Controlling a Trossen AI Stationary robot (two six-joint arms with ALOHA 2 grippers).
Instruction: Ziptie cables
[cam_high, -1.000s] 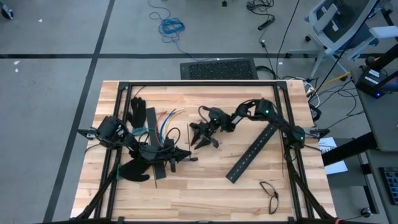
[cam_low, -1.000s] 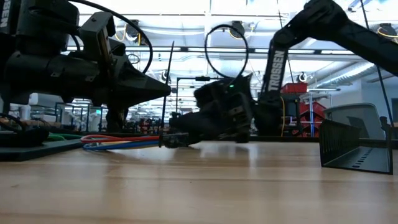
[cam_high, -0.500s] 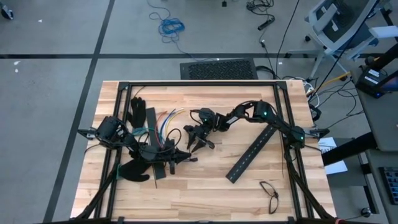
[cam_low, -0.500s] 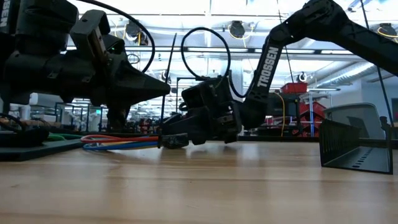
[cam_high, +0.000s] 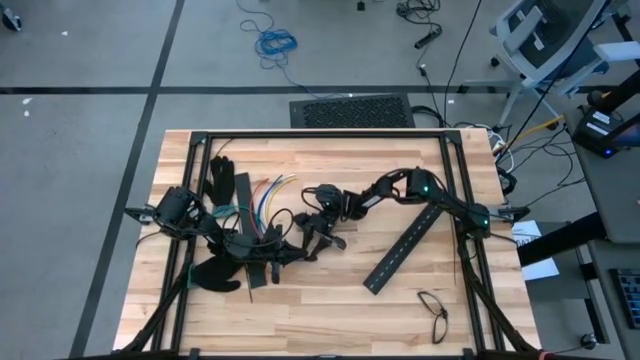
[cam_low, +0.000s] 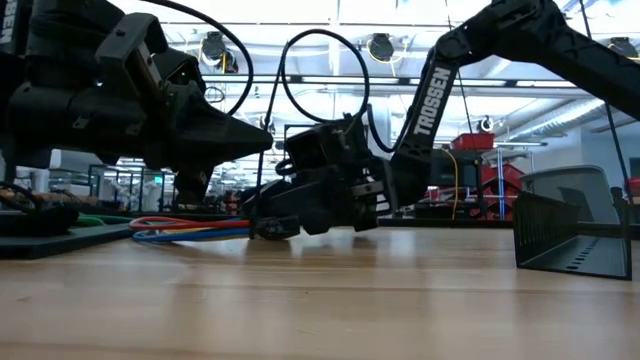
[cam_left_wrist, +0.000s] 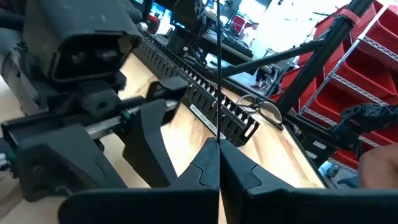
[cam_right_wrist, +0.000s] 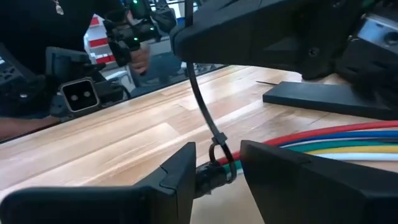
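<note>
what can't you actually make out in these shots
- High view: the ziptie is too thin to trace; the left gripper and right gripper crowd over it.
- Low view: the end of the cables disappears behind the right gripper.
- Right wrist view: whether the ziptie loop is fully tight; the fingers cover part of it.
- Left wrist view: the cables are out of frame.

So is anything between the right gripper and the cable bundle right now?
Nothing visible. The right gripper is already at the end of the cables, fingers on either side of it. The ziptie looped there rises to the shut left gripper.
</note>
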